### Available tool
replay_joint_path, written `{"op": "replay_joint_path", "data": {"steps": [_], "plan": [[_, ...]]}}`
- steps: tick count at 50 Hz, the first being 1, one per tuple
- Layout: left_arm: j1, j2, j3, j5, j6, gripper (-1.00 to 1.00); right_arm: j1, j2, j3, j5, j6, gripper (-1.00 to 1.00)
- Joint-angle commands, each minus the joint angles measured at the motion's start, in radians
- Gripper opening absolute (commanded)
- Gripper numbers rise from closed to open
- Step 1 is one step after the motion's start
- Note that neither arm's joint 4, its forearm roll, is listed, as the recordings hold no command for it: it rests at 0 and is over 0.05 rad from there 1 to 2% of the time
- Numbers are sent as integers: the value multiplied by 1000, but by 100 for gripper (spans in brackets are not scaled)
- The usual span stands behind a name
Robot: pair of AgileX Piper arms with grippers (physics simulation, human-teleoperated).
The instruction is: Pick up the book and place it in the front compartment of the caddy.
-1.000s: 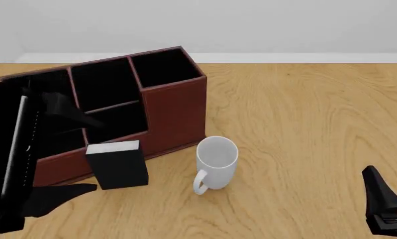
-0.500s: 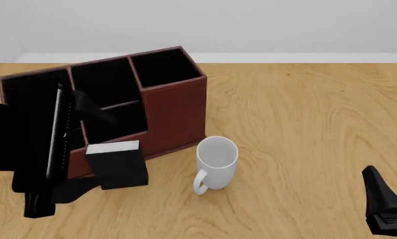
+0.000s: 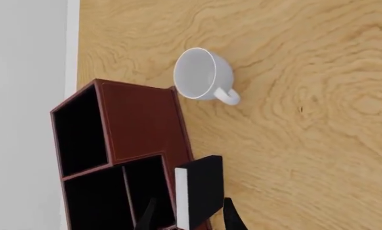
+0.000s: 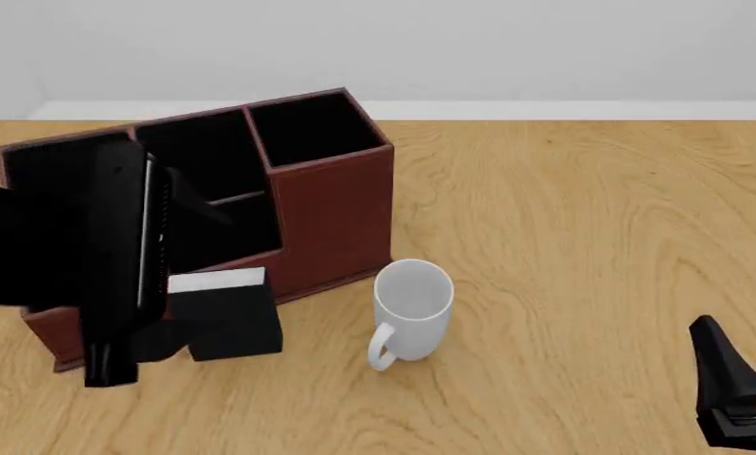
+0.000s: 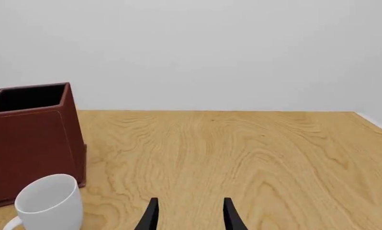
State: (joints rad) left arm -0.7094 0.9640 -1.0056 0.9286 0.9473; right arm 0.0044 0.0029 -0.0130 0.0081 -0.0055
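Two parted fingers of left gripper (image 3: 186, 219) straddling upright book (image 3: 200, 190) beside caddy (image 3: 143, 124); right gripper (image 5: 187, 215) open, idle.

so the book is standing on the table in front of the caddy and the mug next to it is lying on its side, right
Not quite. The mug is upright, its open mouth facing up and handle toward the near edge, as the front view shows. The rest holds: the book stands on the table in front of the caddy, with the left pincer reaching around it.
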Motion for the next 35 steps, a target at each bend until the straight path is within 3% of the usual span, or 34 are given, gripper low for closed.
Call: {"op": "replay_joint_path", "data": {"steps": [1, 21, 25, 35], "plan": [[36, 28, 7, -31, 20, 100, 0, 0, 0, 0, 0, 100], [81, 79, 28, -93, 37, 100, 0, 0, 0, 0, 0, 100], [115, 94, 70, -132, 87, 100, 0, 0, 0, 0, 0, 100], [121, 118, 59, -161, 71, 100, 0, 0, 0, 0, 0, 100]]}}
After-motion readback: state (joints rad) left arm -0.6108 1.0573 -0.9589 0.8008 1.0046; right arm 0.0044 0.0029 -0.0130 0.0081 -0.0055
